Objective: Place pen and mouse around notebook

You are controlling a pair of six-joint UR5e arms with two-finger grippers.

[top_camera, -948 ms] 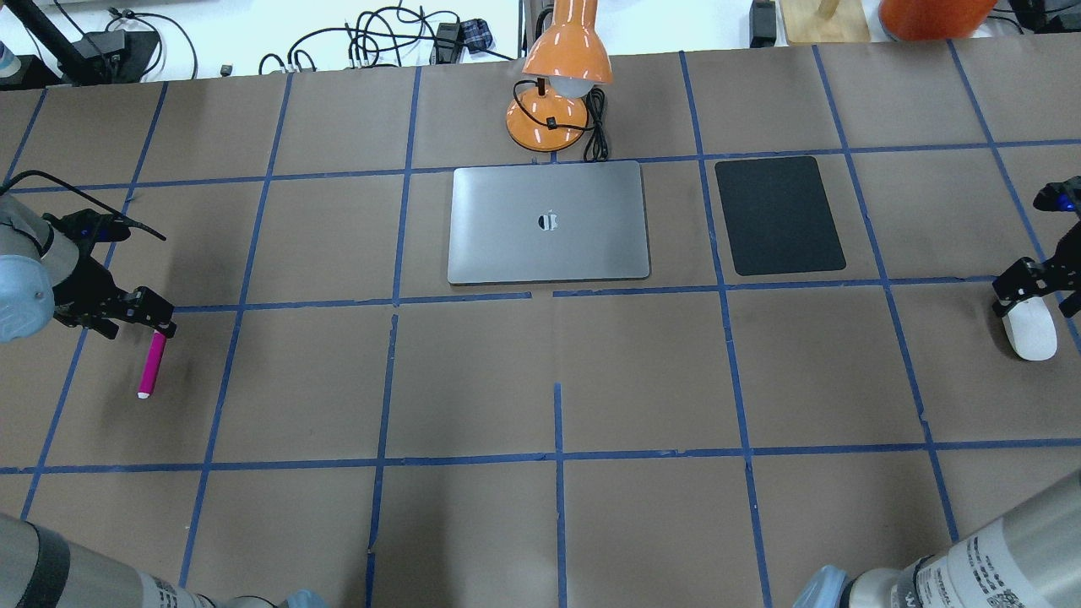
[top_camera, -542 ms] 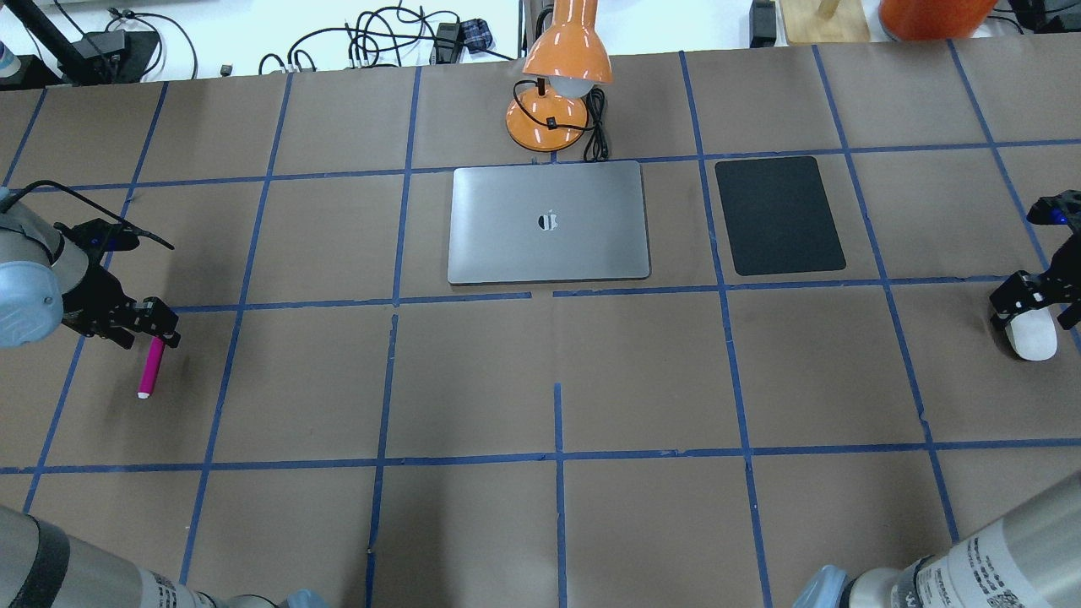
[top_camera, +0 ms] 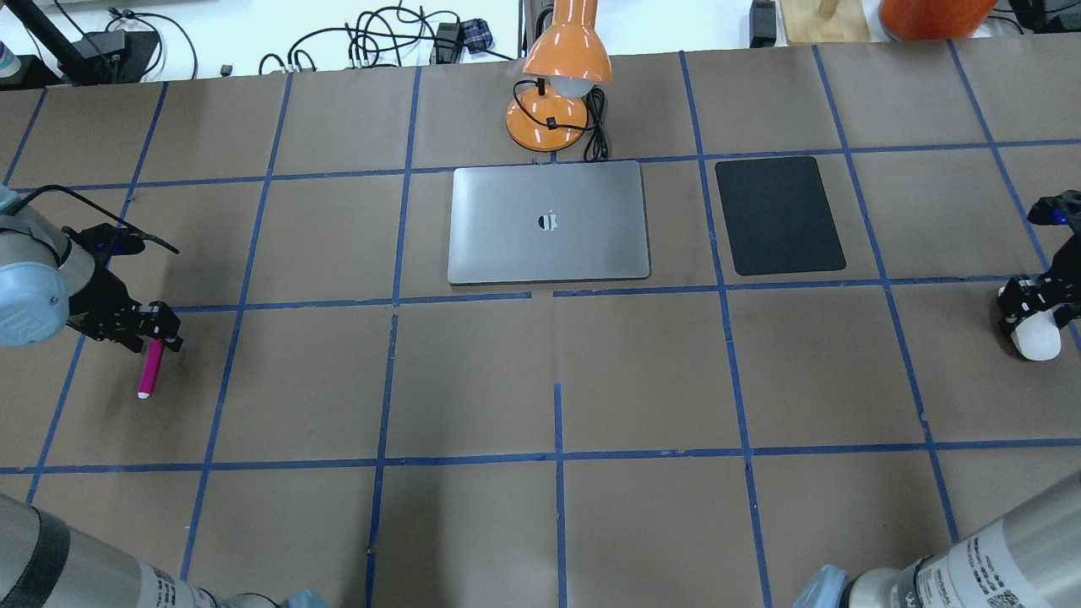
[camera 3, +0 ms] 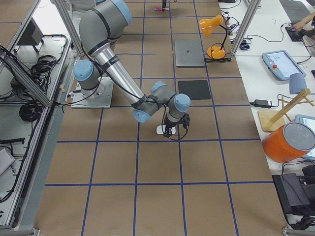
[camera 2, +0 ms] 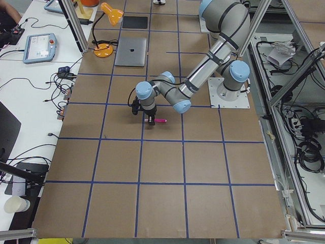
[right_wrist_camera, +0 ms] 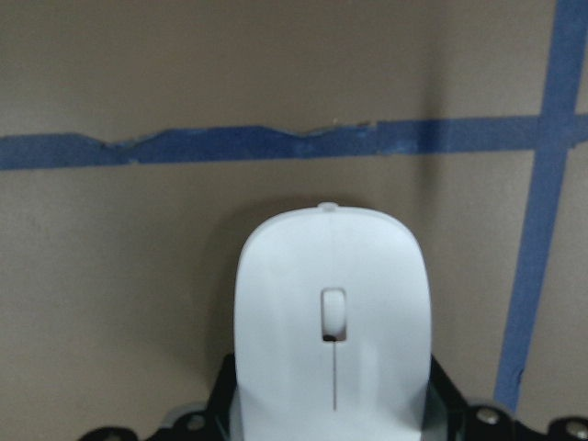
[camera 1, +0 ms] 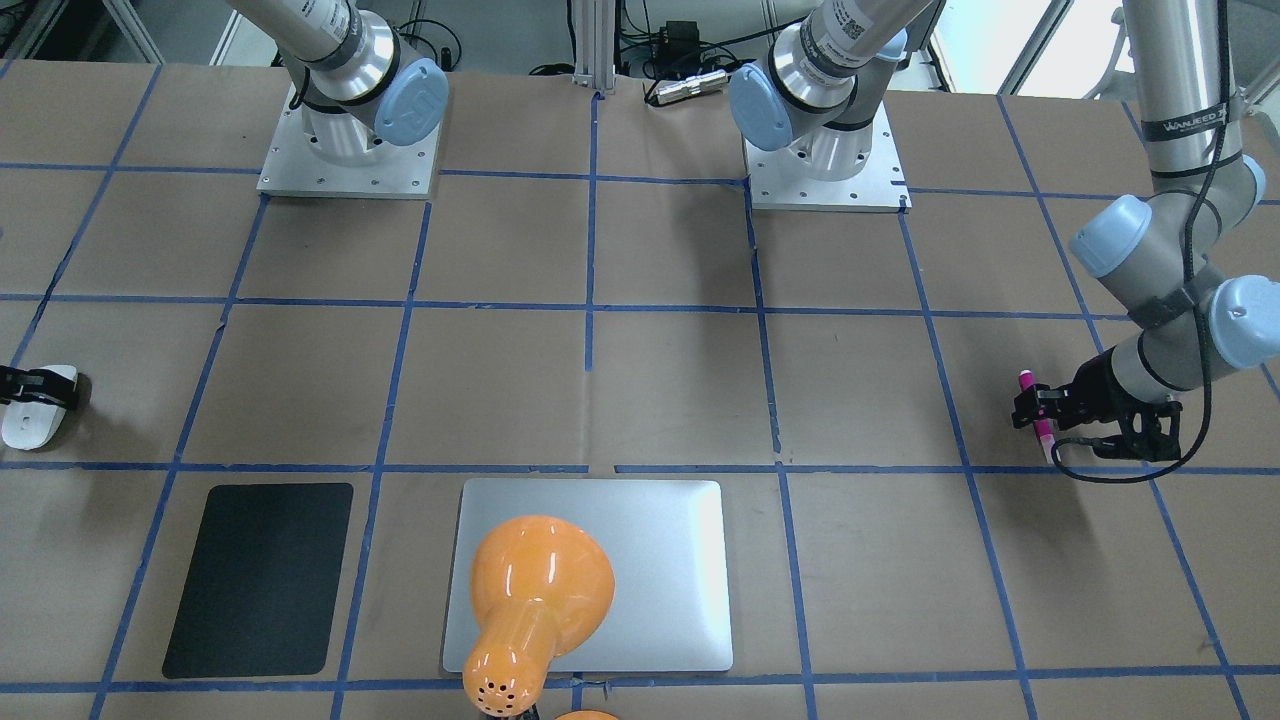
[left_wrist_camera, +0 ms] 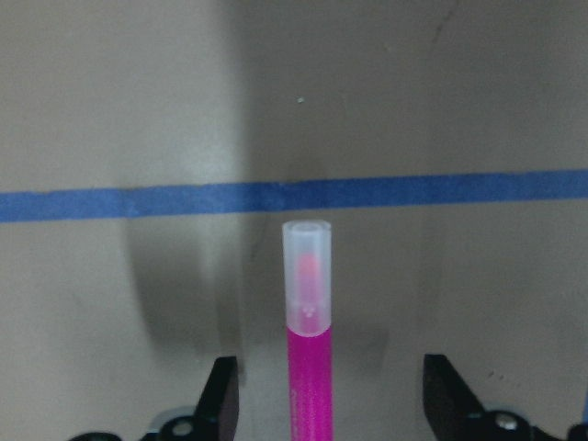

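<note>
Both grippers sit lower over their targets than in the earlier overhead pictures. The left gripper (top_camera: 160, 331) now covers the far end of the pen (top_camera: 152, 368), and the right gripper (top_camera: 1032, 306) hides more of the mouse (top_camera: 1037, 339).

The left wrist view shows the left fingers (left_wrist_camera: 220, 397) spread, with a gap on each side of the pen, so nothing is held yet. The right fingers lie close against the mouse's sides. Whether they are pressing on it I cannot tell.

The pen lies on the table (top_camera: 473, 380) at the robot's far left, and the mouse at its far right. Both are well apart from the notebook (top_camera: 549, 221).

The pen is slim and round, and the fingers stand near one end of it. If they close off-centre it may roll aside, or droop and swing once lifted. The mouse's smooth curved sides give little to grip, so a squeeze could push it forward out of the fingers. Near the notebook, the lamp (top_camera: 557, 84) and its cord crowd the far edge. The black mat (top_camera: 779, 215) takes up the right side, so the mouse could end up on the mat instead.
</note>
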